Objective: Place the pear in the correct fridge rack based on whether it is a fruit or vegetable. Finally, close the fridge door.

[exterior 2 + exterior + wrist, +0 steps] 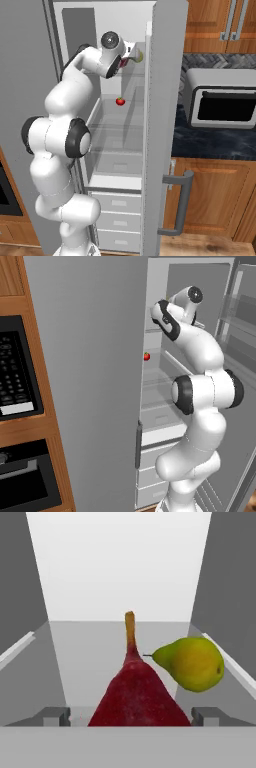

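Up on the fridge rack [120,642], a yellow-green pear [192,663] lies right of a red pear-shaped fruit [137,699], apparently touching. Gripper [131,717] fingers flank the red fruit; grip state unclear. Fridge door [162,125] open. Small red tomato [120,101] on a lower shelf.

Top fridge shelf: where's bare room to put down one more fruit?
The top shelf is bare left of the red fruit, out to the left rail, and behind both fruits up to the white back wall. Crowded: centre-right, where the pear lies close beside the red fruit.
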Tool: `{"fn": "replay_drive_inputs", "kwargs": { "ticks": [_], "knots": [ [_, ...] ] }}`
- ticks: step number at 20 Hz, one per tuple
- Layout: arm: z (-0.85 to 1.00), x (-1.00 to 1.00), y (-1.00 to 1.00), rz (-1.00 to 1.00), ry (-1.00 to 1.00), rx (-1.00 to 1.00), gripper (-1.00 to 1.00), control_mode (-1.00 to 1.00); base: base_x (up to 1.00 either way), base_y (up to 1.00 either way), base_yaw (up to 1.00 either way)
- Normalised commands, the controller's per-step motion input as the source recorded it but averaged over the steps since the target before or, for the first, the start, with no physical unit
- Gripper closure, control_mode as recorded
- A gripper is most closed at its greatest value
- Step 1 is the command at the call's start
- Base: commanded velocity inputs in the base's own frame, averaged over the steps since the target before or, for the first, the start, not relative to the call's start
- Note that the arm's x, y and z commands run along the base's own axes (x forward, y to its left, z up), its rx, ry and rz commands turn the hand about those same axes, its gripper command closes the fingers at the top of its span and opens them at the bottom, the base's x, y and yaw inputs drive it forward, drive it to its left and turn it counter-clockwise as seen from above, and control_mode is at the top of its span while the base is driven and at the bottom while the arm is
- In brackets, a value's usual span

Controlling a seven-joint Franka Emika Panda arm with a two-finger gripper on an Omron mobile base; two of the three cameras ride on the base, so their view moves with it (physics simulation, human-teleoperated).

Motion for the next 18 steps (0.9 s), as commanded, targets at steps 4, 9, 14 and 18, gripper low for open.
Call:
{"fn": "replay_drive_inputs", "kwargs": {
  "ticks": [4,9,14,18],
  "knots": [
    [0.02,-0.81,0.00,-0.04,-0.13,0.00,-1.00,-1.00,0.00,0.00,0.00],
    [0.15,-0.81,0.28,-0.11,-0.06,-0.01,-1.00,-1.00,0.00,0.00,0.00],
    [0.01,0.20,0.11,-0.07,0.01,-0.02,-1.00,-1.00,0.00,0.00,0.00],
    [0.00,0.74,0.00,0.00,0.00,0.00,-1.00,-1.00,0.00,0.00,0.00]
  ]
}}
